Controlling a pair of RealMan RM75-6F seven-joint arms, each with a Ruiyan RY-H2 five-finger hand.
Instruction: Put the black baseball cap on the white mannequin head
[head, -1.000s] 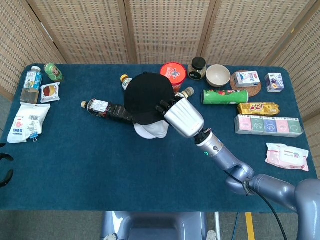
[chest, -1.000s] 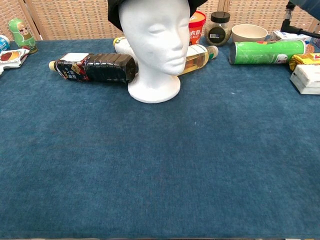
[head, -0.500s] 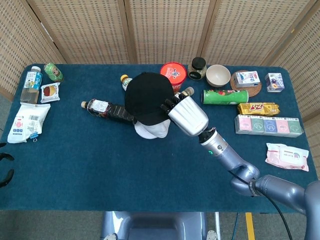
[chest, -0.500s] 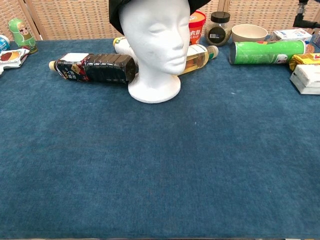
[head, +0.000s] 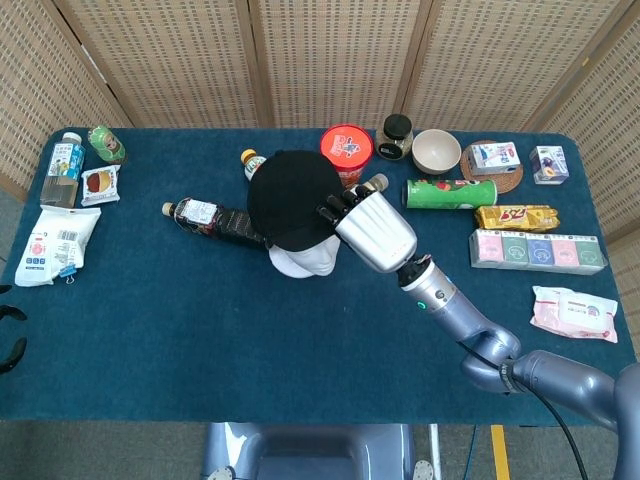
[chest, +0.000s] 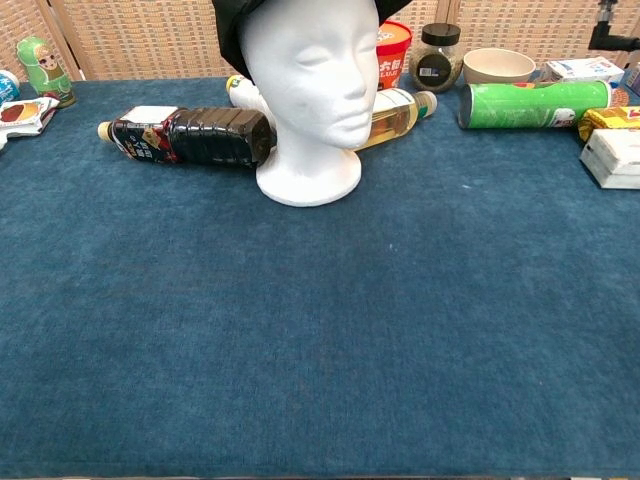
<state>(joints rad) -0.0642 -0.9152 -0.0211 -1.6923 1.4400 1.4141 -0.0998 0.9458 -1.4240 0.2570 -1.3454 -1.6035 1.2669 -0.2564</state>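
Note:
The black baseball cap (head: 290, 195) sits on top of the white mannequin head (head: 305, 262) near the table's middle. My right hand (head: 372, 230) is at the cap's right side, its fingers (head: 335, 210) curled onto the cap's edge. In the chest view the mannequin head (chest: 310, 80) stands upright facing me, with the cap (chest: 235, 20) showing as a dark rim at the top of the frame. Only dark curved tips of my left hand (head: 8, 335) show at the far left edge, off the table.
A dark bottle (head: 215, 218) lies just left of the head, and a yellowish bottle (chest: 395, 108) lies behind it. A red cup (head: 346, 145), jar (head: 396, 136), bowl (head: 436, 151), green can (head: 450, 192) and boxes (head: 538, 250) fill the right. Packets (head: 55, 243) lie far left.
The cap has shifted slightly left over the mannequin head, with my right hand still on its edge. The hand itself barely moved.

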